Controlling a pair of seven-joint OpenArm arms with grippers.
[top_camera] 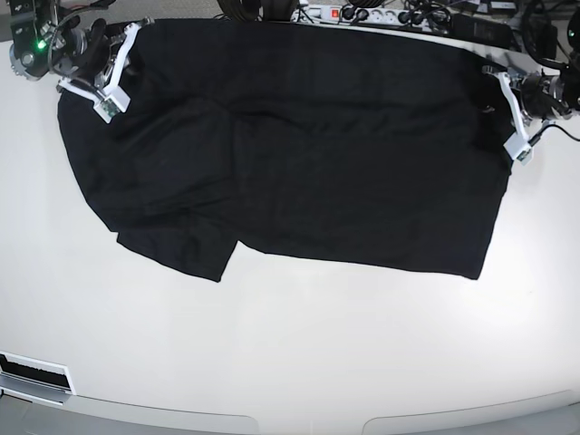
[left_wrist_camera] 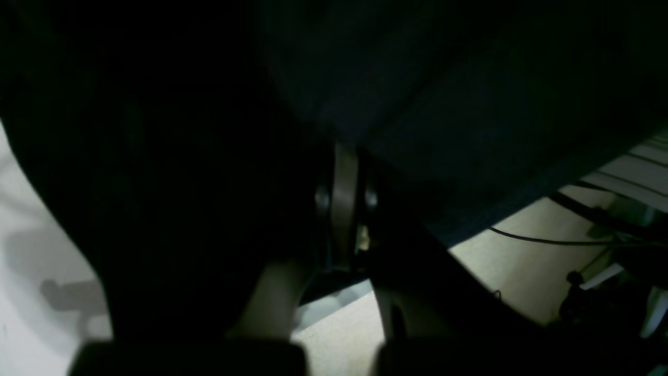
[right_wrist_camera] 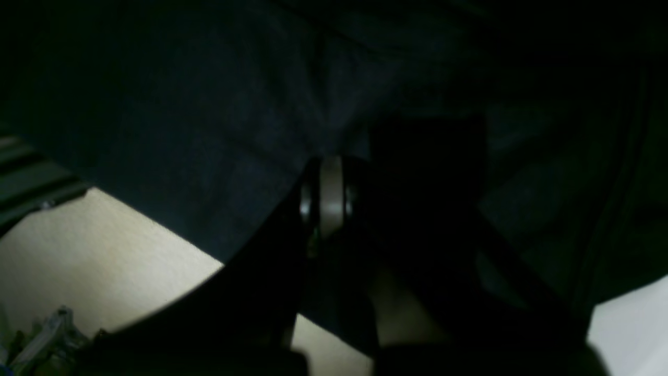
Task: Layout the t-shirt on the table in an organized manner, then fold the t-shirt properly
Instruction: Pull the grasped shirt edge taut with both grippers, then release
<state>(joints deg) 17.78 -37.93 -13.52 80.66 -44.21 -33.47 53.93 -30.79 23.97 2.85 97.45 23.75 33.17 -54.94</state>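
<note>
White and glossy, the table point(top_camera: 290, 362) fills the base view, with a broad bare stretch along its near side and narrower bare margins at both ends. At the far edge a power strip point(top_camera: 362, 14) and cables lie behind the cloth.

On that view's left, the right gripper point(top_camera: 107, 86) reaches in from the far corner, its white fingers pointing down toward the near side, pinched shut on a corner of the t-shirt point(top_camera: 290, 136). The right wrist view shows the jaws pressed together with dark fabric draped over and around them point(right_wrist_camera: 323, 198); beige floor shows below to one side and a sliver of white tabletop at the other.

Between the two claws the black shirt spreads wide across the far half of the table, mostly flat, with a flap of cloth folded over near the right gripper and a ragged lower hem stepping down beneath it.

On the view's right, the left gripper point(top_camera: 518, 127) comes in from the far right edge, fingers angled down, likewise clamped on the shirt's border. Its wrist view shows closed jaws wrapped in fabric point(left_wrist_camera: 344, 203).
</note>
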